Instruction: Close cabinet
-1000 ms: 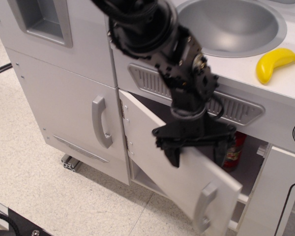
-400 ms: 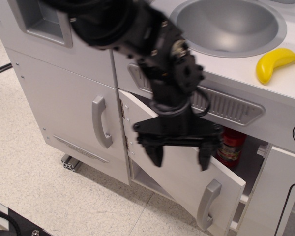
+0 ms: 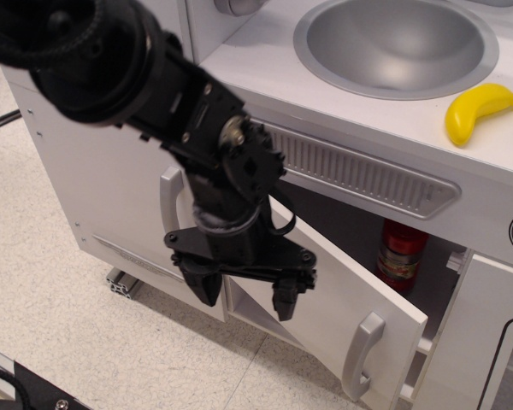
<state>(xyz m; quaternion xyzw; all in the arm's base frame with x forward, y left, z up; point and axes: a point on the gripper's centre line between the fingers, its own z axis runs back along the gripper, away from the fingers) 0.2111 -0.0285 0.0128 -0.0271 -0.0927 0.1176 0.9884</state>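
Observation:
The cabinet point(image 3: 445, 282) is the white compartment under the counter. Its wide white door point(image 3: 359, 295) stands ajar, swung outward from hinges on its left edge. The grey bar handle point(image 3: 362, 354) is near the door's free right edge. A red bottle point(image 3: 400, 254) stands inside. My black gripper point(image 3: 244, 295) is open and empty. It points down, in front of the door's hinge side and left of the handle. The arm hides the hinges. I cannot tell whether the fingers touch the door.
A taller narrow white door with a grey loop handle point(image 3: 166, 201) is to the left, partly behind the arm. A grey sink point(image 3: 398, 43) and a yellow banana point(image 3: 479, 109) are on the counter. A windowed white door point(image 3: 496, 342) stands at right. Speckled floor lies below.
My gripper has moved left, from the door's middle and top edge to in front of its hinge side. The door has hardly moved in the last half second.

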